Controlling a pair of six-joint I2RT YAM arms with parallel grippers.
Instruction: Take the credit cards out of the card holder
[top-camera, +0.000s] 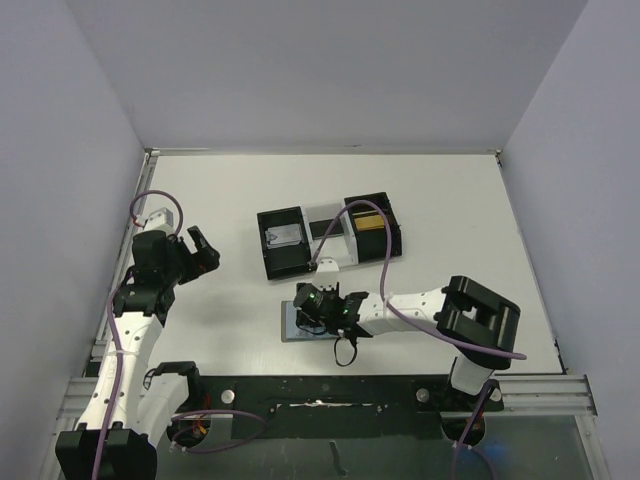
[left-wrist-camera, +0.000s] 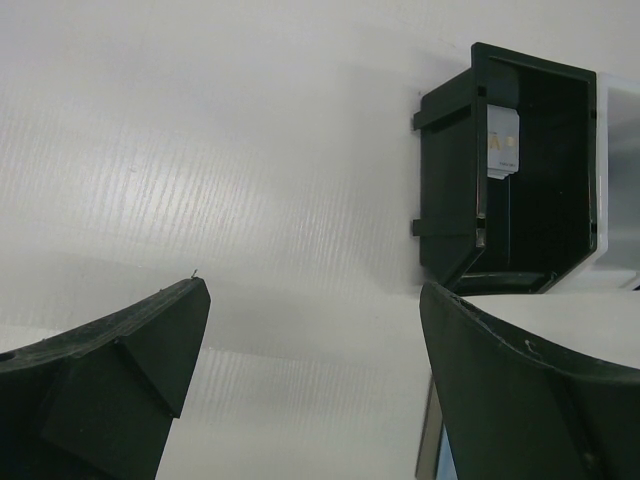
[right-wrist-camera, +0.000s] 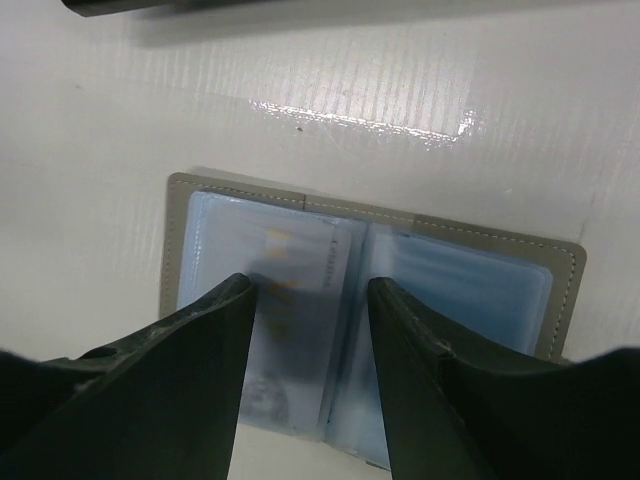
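Your left gripper hangs over the left side of the tabletop, jaws spread wide and empty. It looks parked there to stay out of the way, with its camera facing the tray's left black compartment. The black-and-white tray sits around the middle of the tabletop. A loose card lies in its left compartment and a yellowish item in its right one, so I take it for the drop-off place.

Just nearer you, close to the tabletop's near edge, the card holder lies flat and opened out, blue-grey inside facing up. That leaves its pockets reachable from above. Your right gripper is down over it, jaws half apart and gripping nothing I can see. Its fingers straddle the left panel beside the fold, where a sleeved card shows behind clear plastic. I judge you are lining up to pinch that card out.
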